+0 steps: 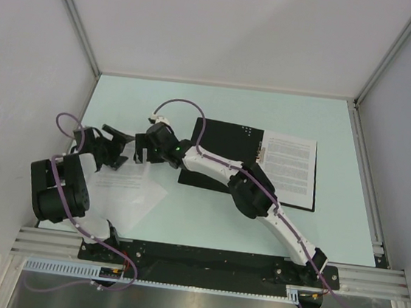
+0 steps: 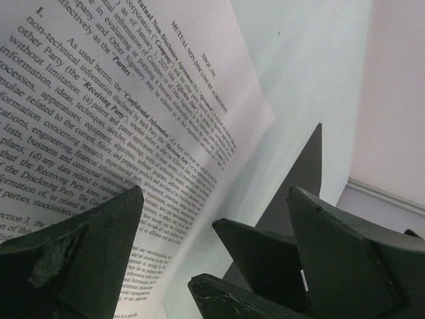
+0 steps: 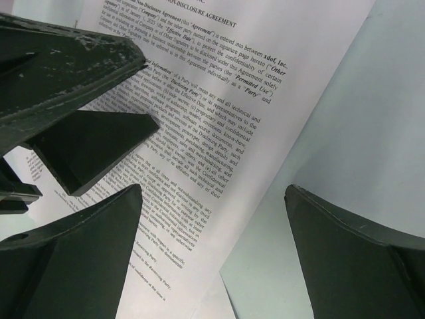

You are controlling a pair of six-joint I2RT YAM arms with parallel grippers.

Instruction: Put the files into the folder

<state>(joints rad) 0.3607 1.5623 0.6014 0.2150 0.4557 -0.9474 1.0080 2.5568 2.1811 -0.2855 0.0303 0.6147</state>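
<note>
The folder (image 1: 222,141) lies open, black side up, right of centre. A printed sheet (image 1: 290,164) lies on its right half. More of the files, loose printed sheets (image 1: 131,190), lie on the table at the left. They also show in the left wrist view (image 2: 133,113) and the right wrist view (image 3: 199,100). My left gripper (image 1: 119,146) (image 2: 212,246) is open and empty, just above the sheets' far edge. My right gripper (image 1: 141,149) (image 3: 212,232) is open and empty right beside it, over the sheets' edge. The two grippers' fingertips nearly meet.
The pale green table (image 1: 206,213) is walled by white panels on three sides. The right arm (image 1: 260,197) stretches across the folder's near left part. A metal rail (image 1: 208,262) runs along the near edge.
</note>
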